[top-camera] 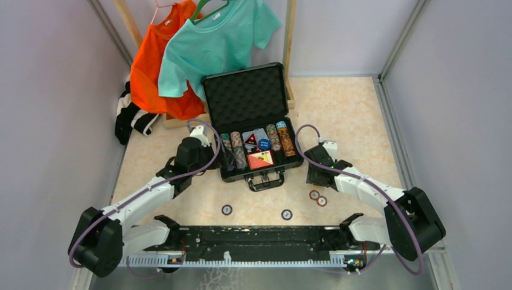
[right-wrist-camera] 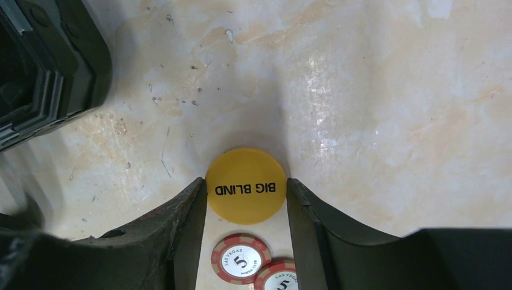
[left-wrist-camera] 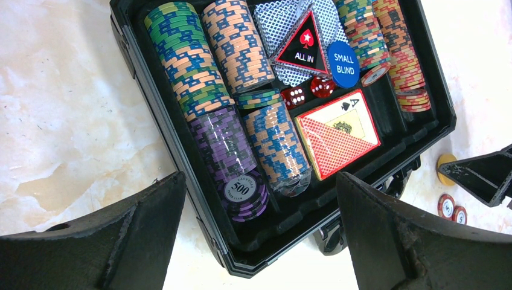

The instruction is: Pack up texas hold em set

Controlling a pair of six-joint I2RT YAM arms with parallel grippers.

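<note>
The black briefcase (top-camera: 222, 164) lies open with its foam lid (top-camera: 244, 96) up. Inside are rows of poker chips (left-wrist-camera: 232, 157), a red-orange card box (left-wrist-camera: 338, 136), two red dice (left-wrist-camera: 296, 95) and a blue SMALL BLIND button (left-wrist-camera: 343, 63). My left gripper (left-wrist-camera: 261, 181) hangs open over the case's near left corner, holding nothing. On the table right of the case, my right gripper (right-wrist-camera: 246, 184) has a finger against each side of the flat yellow BIG BLIND button (right-wrist-camera: 244, 181). Two red 5 chips (right-wrist-camera: 240, 260) lie between its fingers, nearer the wrist.
Two dark chips (top-camera: 226, 209) (top-camera: 286, 214) lie on the table in front of the case handle (top-camera: 265, 181). Orange and teal shirts (top-camera: 217, 42) hang on a wooden rack behind the case. Grey walls close in both sides.
</note>
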